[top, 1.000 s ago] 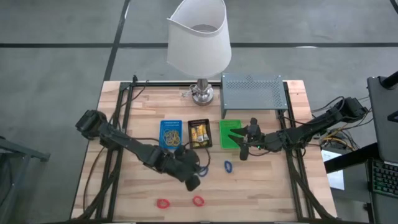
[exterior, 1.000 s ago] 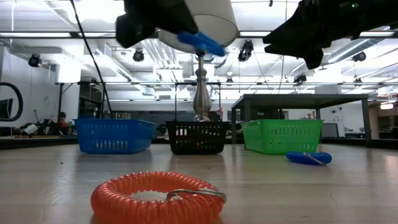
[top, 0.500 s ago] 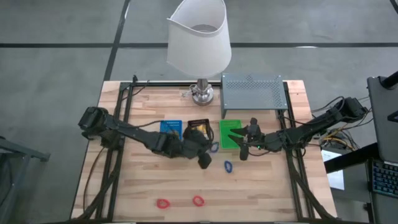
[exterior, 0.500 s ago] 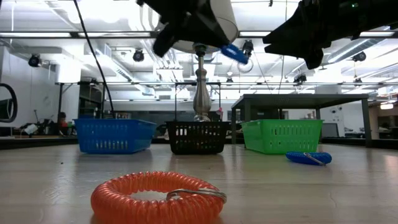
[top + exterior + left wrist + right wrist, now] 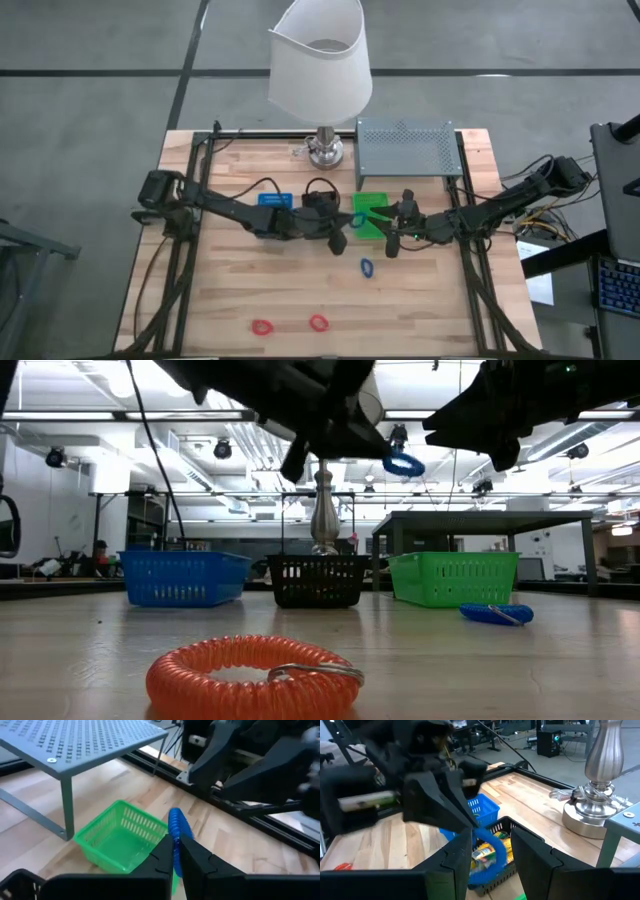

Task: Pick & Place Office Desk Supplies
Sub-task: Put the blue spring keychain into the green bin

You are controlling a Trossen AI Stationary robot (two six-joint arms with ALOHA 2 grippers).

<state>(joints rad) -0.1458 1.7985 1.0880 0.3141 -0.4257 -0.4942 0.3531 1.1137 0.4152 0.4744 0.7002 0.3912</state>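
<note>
- The left gripper [image 5: 174, 851] has its fingers pinched narrow on a blue coil ring [image 5: 176, 826] and holds it in the air, beside the green tray [image 5: 371, 214] and above the tabletop [image 5: 230, 300].
- The right gripper [image 5: 392, 238] hangs over the right side of the green tray; its fingers stand part-open with nothing between them, and it looks to be waiting.
- Sorted so far, as far as I can see: yellow packets [image 5: 487, 851] lie in the black tray [image 5: 507, 831]. The green tray looks empty in the left wrist view, and the blue tray [image 5: 183, 577] is too hidden to judge.
- Left to do: a second blue ring [image 5: 367, 267] lies loose on the tabletop near the green tray, and two red coil rings [image 5: 263, 327] [image 5: 318, 323] lie near the front edge.
- My guess is the carried ring goes into the green tray next; the job seems around halfway.
</note>
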